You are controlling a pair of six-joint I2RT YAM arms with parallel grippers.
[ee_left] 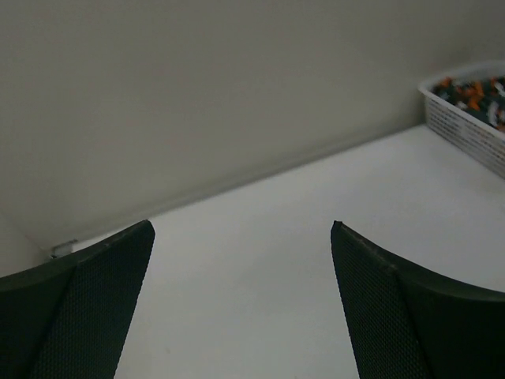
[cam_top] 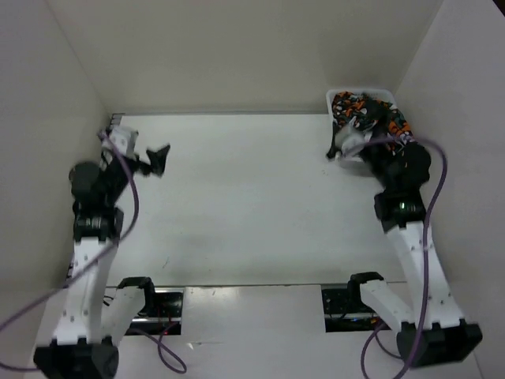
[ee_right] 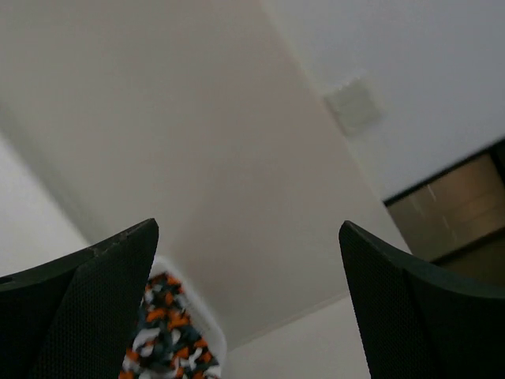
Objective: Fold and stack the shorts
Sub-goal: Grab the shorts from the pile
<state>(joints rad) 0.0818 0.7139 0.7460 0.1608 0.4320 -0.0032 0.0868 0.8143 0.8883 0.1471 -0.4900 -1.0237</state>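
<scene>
The shorts (cam_top: 351, 106), in an orange, dark grey, white and black blotch print, lie bunched in a white mesh basket (cam_top: 380, 93) at the table's far right corner. They also show in the right wrist view (ee_right: 162, 335) and the left wrist view (ee_left: 472, 91). My right gripper (cam_top: 389, 121) hangs over the basket, tilted up toward the wall; in its wrist view (ee_right: 248, 225) it is open and empty. My left gripper (cam_top: 160, 159) is at the far left above the bare table; its wrist view (ee_left: 242, 229) shows it open and empty.
White walls close in the table on the left, back and right. The basket (ee_left: 465, 126) stands against the back wall. The white table top (cam_top: 252, 205) lies between the arms. Purple cables loop from both arms near the front edge.
</scene>
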